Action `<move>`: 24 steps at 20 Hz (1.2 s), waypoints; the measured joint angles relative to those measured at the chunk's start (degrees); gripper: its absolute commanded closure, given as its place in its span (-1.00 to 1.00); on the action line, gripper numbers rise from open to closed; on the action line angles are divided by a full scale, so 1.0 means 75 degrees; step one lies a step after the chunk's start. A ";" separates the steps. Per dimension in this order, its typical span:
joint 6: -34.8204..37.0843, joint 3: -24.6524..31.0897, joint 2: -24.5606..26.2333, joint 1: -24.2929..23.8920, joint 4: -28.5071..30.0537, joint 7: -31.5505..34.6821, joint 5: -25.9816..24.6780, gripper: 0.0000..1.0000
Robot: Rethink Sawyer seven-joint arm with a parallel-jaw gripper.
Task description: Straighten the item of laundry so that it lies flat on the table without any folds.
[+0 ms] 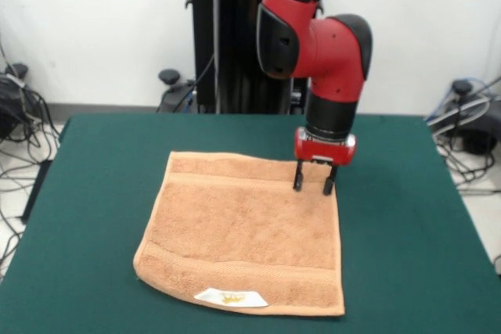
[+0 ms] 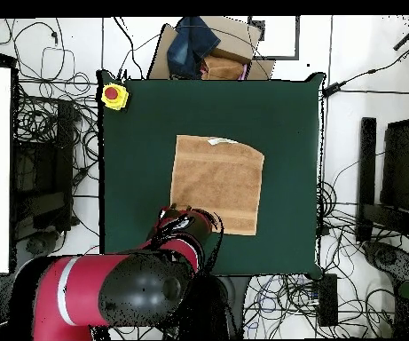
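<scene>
Front view. Towel (image 1: 246,236) spread on the green table (image 1: 407,217), roughly mid-table, lying close to flat. White label (image 1: 231,298) on the near edge, face up. Woven bands run straight along the far and near edges. Near-left corner rounded and slightly thick, possibly a small roll of fabric there; cannot tell for certain. Far-right corner under the gripper (image 1: 314,186). Gripper pointed down at a slight tilt, its two black fingers (image 1: 298,177) fully open, tips at or just above the cloth near that corner. Nothing lifted between them; no pinch of fabric visible. Contact with the towel not resolvable from this angle. Likely reason for the pose: corner is the natural grab point for pulling the last slack out, or has just been the place for setting the cloth down; which of the two not decidable here.

Overhead view. Towel (image 2: 216,182) near table (image 2: 128,178) centre, label edge on the side away from the robot base. Outline nearly square, one far corner looks clipped, suggesting a small fold-under. Arm covers the towel's corner nearest the base; gripper (image 2: 183,216) mostly hidden by the wrist, opening not readable. Yellow box with red button (image 2: 114,95) at a far table corner, well apart from the towel.

Judgement: task near complete; remaining work is corner tidying.
</scene>
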 measured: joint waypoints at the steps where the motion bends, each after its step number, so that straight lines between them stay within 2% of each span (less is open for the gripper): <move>1: 0.0000 0.0000 0.0000 0.0000 0.0000 0.0000 0.0000 -1.00; 17: -0.0003 0.0271 -0.0120 -0.0221 0.0232 0.0000 -0.0077 -1.00; 24: -0.0005 0.0325 -0.0224 0.0111 0.0816 0.0000 -0.0075 -1.00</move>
